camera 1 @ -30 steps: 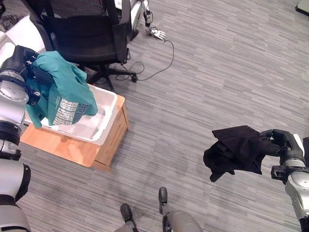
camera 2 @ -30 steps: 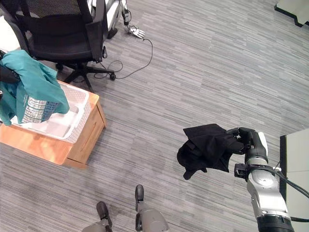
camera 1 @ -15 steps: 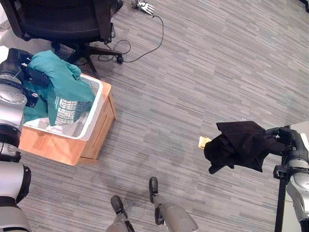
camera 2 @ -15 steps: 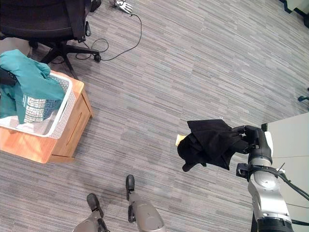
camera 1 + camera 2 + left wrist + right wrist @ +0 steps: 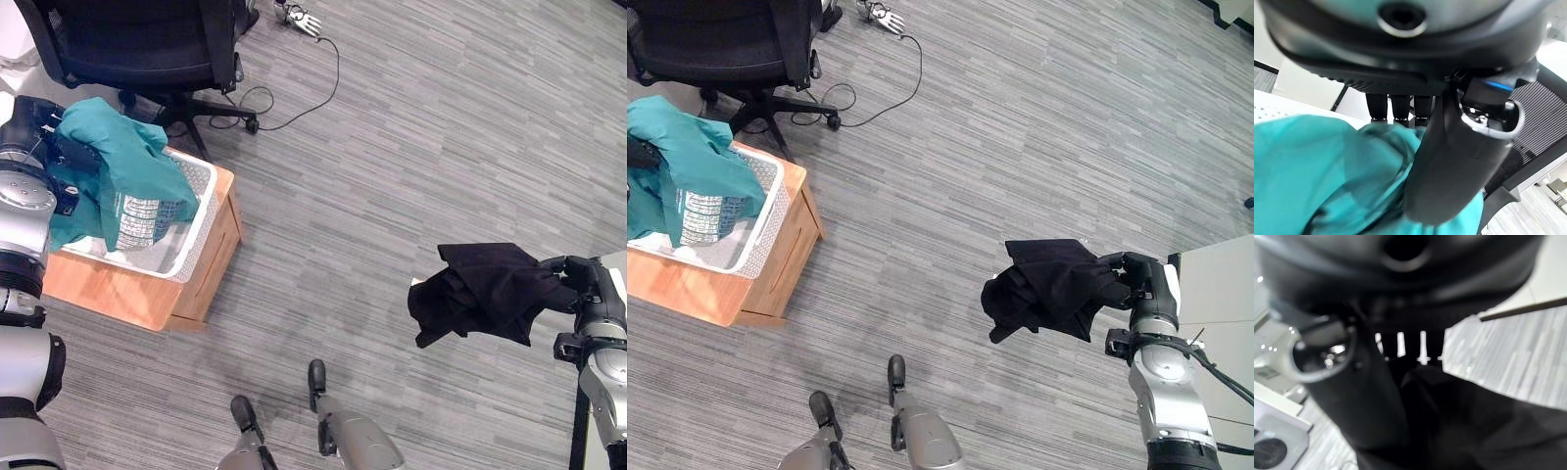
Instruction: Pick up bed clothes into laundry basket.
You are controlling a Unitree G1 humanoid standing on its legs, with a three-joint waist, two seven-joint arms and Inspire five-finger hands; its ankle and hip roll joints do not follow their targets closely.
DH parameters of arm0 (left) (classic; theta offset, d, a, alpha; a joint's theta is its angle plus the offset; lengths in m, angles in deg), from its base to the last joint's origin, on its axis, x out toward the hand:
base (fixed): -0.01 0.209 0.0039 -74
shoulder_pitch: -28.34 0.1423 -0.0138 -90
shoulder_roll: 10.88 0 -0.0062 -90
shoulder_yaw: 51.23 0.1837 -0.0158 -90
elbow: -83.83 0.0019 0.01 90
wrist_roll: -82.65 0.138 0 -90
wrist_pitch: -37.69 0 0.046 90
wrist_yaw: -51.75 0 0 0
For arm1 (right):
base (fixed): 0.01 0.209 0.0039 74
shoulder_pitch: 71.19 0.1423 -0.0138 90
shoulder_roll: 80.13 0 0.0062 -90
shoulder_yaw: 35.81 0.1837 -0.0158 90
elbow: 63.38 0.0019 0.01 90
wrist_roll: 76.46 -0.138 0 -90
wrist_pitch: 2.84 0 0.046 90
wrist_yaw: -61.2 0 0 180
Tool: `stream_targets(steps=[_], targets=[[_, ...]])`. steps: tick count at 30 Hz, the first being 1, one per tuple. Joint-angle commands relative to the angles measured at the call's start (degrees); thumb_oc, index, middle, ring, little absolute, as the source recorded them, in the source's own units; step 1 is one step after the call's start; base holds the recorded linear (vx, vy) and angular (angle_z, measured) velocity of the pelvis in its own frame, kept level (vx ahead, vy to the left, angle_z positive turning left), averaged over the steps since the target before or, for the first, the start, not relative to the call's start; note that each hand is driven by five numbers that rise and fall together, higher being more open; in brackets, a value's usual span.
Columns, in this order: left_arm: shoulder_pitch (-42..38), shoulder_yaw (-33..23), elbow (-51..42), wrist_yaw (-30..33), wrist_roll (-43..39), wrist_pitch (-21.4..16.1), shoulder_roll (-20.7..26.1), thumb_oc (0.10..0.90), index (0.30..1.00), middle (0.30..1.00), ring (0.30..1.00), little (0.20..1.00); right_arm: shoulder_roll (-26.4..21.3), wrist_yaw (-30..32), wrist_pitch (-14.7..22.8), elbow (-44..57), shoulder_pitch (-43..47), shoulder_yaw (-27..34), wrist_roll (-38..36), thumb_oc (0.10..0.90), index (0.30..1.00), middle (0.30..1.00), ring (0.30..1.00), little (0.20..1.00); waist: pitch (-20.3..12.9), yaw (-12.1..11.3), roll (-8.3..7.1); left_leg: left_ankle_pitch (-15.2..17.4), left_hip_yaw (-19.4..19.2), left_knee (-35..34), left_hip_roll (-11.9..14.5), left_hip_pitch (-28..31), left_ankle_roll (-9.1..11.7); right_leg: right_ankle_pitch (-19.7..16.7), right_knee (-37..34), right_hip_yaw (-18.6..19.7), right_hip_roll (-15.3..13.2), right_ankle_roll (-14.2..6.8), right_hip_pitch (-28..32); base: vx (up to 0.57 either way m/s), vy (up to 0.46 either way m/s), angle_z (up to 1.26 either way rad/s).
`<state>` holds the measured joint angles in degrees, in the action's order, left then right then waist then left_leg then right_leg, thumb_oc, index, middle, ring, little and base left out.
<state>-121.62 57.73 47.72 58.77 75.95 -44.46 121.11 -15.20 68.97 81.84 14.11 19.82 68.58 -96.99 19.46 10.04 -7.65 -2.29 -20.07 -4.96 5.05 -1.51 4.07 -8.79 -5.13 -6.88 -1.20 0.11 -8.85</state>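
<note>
A teal garment [image 5: 127, 176] with a printed patch hangs from my left hand [image 5: 47, 137], which is shut on it above the white laundry basket [image 5: 192, 227] at the left. Its lower edge dips into the basket. In the left wrist view the thumb [image 5: 1449, 161] presses into the teal cloth [image 5: 1327, 171]. At the right, my right hand [image 5: 578, 284] is shut on a black garment [image 5: 480, 292] held in the air over the floor; the black cloth [image 5: 1474, 426] fills the space past its thumb in the right wrist view.
The basket sits on a low wooden box [image 5: 147, 294]. Behind it stands a black office chair [image 5: 147, 49] with a wheeled base. A spare robot hand [image 5: 302, 20] lies on the grey floor at the back. A pale surface [image 5: 1215, 294] edges the far right.
The camera has shifted, so the whole scene has slid. Both hands keep their hold; the teal garment stays over the basket and the black one stays raised at the right.
</note>
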Motion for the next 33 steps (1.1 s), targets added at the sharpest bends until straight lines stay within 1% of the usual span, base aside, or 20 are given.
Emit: stream_targets(steps=[1,9,13,14,15,16,17,18,20,21,22,23,24,26,27,28,29,30,31,33], targets=[[-5.90,-3.08,-2.88,5.26,-0.50,-3.60,2.74,0.800,0.900,0.900,0.900,0.900,-4.03,3.62,5.14,3.00,1.54,8.69,1.01,0.400,0.300,0.300,0.300,0.300,-4.91,0.03,2.31,1.81,-0.57,-0.04,0.38,0.18,0.55,2.09,0.13,0.48,-1.56,-9.96,2.55,0.00,0.000,0.00],[-6.10,-3.40,-7.62,6.22,-4.07,-4.87,3.44,0.800,0.900,0.900,0.900,0.900,-3.88,3.07,4.80,2.48,1.90,7.71,1.10,0.400,0.300,0.300,0.300,0.300,-6.61,-0.61,3.32,2.23,0.29,-0.04,0.17,2.37,0.75,3.09,0.13,-0.13,-1.79,-9.87,5.29,0.01,-0.007,0.03],[-6.18,-2.18,-14.47,6.22,-5.97,-6.87,4.75,0.800,0.900,0.900,0.900,0.900,-5.63,3.08,4.76,0.78,3.56,7.45,0.36,0.400,0.300,0.300,0.300,0.300,-8.48,-1.55,4.26,2.68,0.96,-0.04,-0.20,4.27,0.81,3.69,0.13,-1.03,-2.09,-9.92,7.81,0.02,-0.011,0.03],[-6.16,-2.21,-14.48,6.23,-5.97,-6.86,4.76,0.800,0.900,0.900,0.900,0.900,-5.64,3.08,4.77,0.75,3.59,7.43,0.35,0.400,0.300,0.300,0.300,0.300,-8.46,-1.53,4.27,2.68,0.98,-0.04,-0.20,4.29,0.81,3.69,0.13,-1.04,-2.09,-9.92,7.84,0.04,-0.004,0.07],[-6.33,-1.71,-19.00,6.60,-8.71,-8.90,5.33,0.800,0.900,0.900,0.900,0.900,-9.77,3.25,4.78,-2.69,6.94,6.68,-0.35,0.400,0.300,0.300,0.300,0.300,-10.00,-2.33,4.84,2.43,1.70,-0.04,-0.55,4.98,0.97,3.90,0.13,-1.87,-2.59,-9.87,9.07,0.00,0.002,0.08],[-6.28,-1.78,-19.01,6.60,-8.70,-8.90,5.37,0.800,0.900,0.900,0.900,0.900,-9.81,3.25,4.81,-2.77,7.05,6.60,-0.36,0.400,0.300,0.300,0.300,0.300,-10.04,-2.27,4.84,2.37,1.72,-0.04,-0.56,4.89,0.97,3.86,0.13,-1.88,-2.60,-9.86,8.98,0.01,0.000,0.10],[-6.56,-1.71,-22.23,7.25,-9.83,-10.23,5.63,0.800,0.900,0.900,0.900,0.900,-12.45,3.29,4.70,-4.73,9.13,5.80,0.01,0.400,0.300,0.300,0.300,0.300,-10.69,-2.91,5.01,2.33,2.03,-0.04,-0.62,5.17,1.09,4.15,0.13,-2.34,-2.75,-9.90,9.69,0.03,-0.002,0.13],[-6.07,-1.85,-26.84,8.11,-11.22,-12.22,6.07,0.800,0.900,0.900,0.900,0.900,-16.93,3.30,4.41,-7.49,12.86,4.38,0.69,0.400,0.300,0.300,0.300,0.300,-11.64,-3.90,5.09,2.66,2.55,-0.04,-0.74,5.95,1.25,4.69,0.13,-2.99,-2.85,-9.99,10.84,0.01,-0.007,0.20],[-5.31,-2.65,-27.25,8.20,-11.15,-12.08,6.21,0.800,0.900,0.900,0.900,0.900,-17.23,3.26,4.55,-7.86,13.51,3.82,0.61,0.400,0.300,0.300,0.300,0.300,-11.61,-3.66,5.20,2.21,2.51,-0.04,-0.78,5.71,1.24,4.37,0.13,-2.99,-2.90,-9.86,10.59,0.00,-0.012,0.18],[-0.14,-6.12,-33.68,10.60,-12.70,-15.11,6.38,0.800,0.900,0.900,0.900,0.900,-24.59,3.41,4.93,-12.23,21.88,-0.88,1.06,0.400,0.300,0.300,0.300,0.300,-13.33,-5.96,4.79,2.26,3.39,-0.04,-0.82,6.58,1.67,5.14,0.13,-4.20,-2.98,-9.94,12.28,0.01,-0.020,0.17],[3.32,-8.99,-37.23,12.01,-11.40,-15.82,6.66,0.800,0.900,0.900,0.900,0.900,-26.02,3.30,5.21,-13.54,24.58,-2.71,1.37,0.400,0.300,0.300,0.300,0.300,-13.79,-6.87,4.55,2.13,3.78,-0.04,-0.83,6.74,1.81,5.31,0.13,-4.56,-3.02,-9.87,12.78,-0.01,-0.023,0.15],[4.41,-10.04,-37.76,12.11,-11.21,-15.67,6.63,0.800,0.900,0.900,0.900,0.900,-26.23,3.28,5.30,-13.78,25.32,-3.47,1.34,0.400,0.300,0.300,0.300,0.300,-13.80,-6.62,4.74,1.76,3.72,-0.04,-0.87,6.59,1.78,5.06,0.13,-4.56,-3.07,-9.77,12.62,-0.03,-0.036,-0.01],[12.57,-16.35,-44.22,14.53,-8.41,-16.91,5.65,0.800,0.900,0.900,0.900,0.900,-29.03,2.37,5.32,-14.22,29.72,-6.38,2.60,0.400,0.300,0.300,0.300,0.300,-14.50,-9.12,3.65,1.83,4.47,-0.04,-0.91,6.98,2.04,5.70,0.13,-5.14,-3.04,-9.63,13.66,-0.04,-0.042,0.08],[25.82,-26.49,-49.90,14.67,-6.67,-17.22,2.72,0.800,0.900,0.900,0.900,0.900,-32.30,1.04,5.37,-13.17,37.18,-12.18,3.14,0.400,0.300,0.300,0.300,0.300,-15.30,-10.94,3.29,1.43,5.14,-0.04,-0.86,7.02,2.16,6.03,0.13,-5.74,-2.96,-9.29,14.23,-0.04,-0.041,0.13],[27.32,-27.92,-50.63,14.59,-6.55,-17.09,2.38,0.800,0.900,0.900,0.900,0.900,-32.39,1.02,5.34,-13.22,38.23,-13.33,3.13,0.400,0.300,0.300,0.300,0.300,-15.37,-10.58,3.62,1.06,5.04,-0.04,-0.89,6.88,2.13,5.76,0.13,-5.70,-3.00,-9.19,14.06,-0.07,-0.067,0.13],[38.35,-35.30,-52.99,14.32,-6.66,-17.50,-2.66,0.800,0.900,0.900,0.900,0.900,-35.36,0.01,5.36,-12.48,46.06,-19.28,4.77,0.400,0.300,0.300,0.300,0.300,-15.84,-12.79,2.60,0.77,5.66,-0.04,-0.89,7.14,2.17,6.16,0.13,-6.25,-2.93,-8.79,14.80,-0.07,-0.077,0.18],[44.06,-38.58,-53.17,13.75,-8.03,-17.71,-6.69,0.800,0.900,0.900,0.900,0.900,-36.41,-0.30,5.43,-12.57,50.96,-23.10,5.54,0.400,0.300,0.300,0.300,0.300,-16.13,-13.51,2.34,0.51,6.01,-0.04,-0.84,7.13,2.20,6.36,0.13,-6.63,-2.90,-8.61,15.09,-0.05,-0.106,0.19],[50.28,-40.27,-51.81,12.57,-10.89,-17.59,-12.03,0.800,0.900,0.900,0.900,0.900,-37.81,-1.10,5.25,-11.98,56.45,-27.03,7.13,0.400,0.300,0.300,0.300,0.300,-16.30,-15.22,1.15,0.43,6.85,-0.04,-0.79,7.13,2.24,6.84,0.13,-7.10,-2.75,-8.48,15.38,-0.03,-0.068,0.22],[53.43,-41.75,-51.85,11.51,-12.75,-17.43,-14.33,0.800,0.900,0.900,0.900,0.900,-38.31,-1.13,5.08,-12.73,59.81,-30.30,7.26,0.400,0.300,0.300,0.300,0.300,-16.49,-15.72,1.09,0.31,7.17,-0.04,-0.80,7.17,2.26,7.01,0.13,-7.30,-2.68,-8.30,15.50,-0.05,-0.065,0.13],[63.71,-45.71,-45.62,10.40,-18.56,-15.55,-22.12,0.800,0.900,0.900,0.900,0.900,-39.85,-2.67,3.44,-15.46,73.49,-42.55,10.01,0.400,0.300,0.300,0.300,0.300,-16.96,-17.95,-0.02,-0.48,8.12,-0.04,-0.76,6.67,2.28,7.16,0.13,-8.62,-2.59,-7.94,15.60,-0.06,-0.050,0.23]])
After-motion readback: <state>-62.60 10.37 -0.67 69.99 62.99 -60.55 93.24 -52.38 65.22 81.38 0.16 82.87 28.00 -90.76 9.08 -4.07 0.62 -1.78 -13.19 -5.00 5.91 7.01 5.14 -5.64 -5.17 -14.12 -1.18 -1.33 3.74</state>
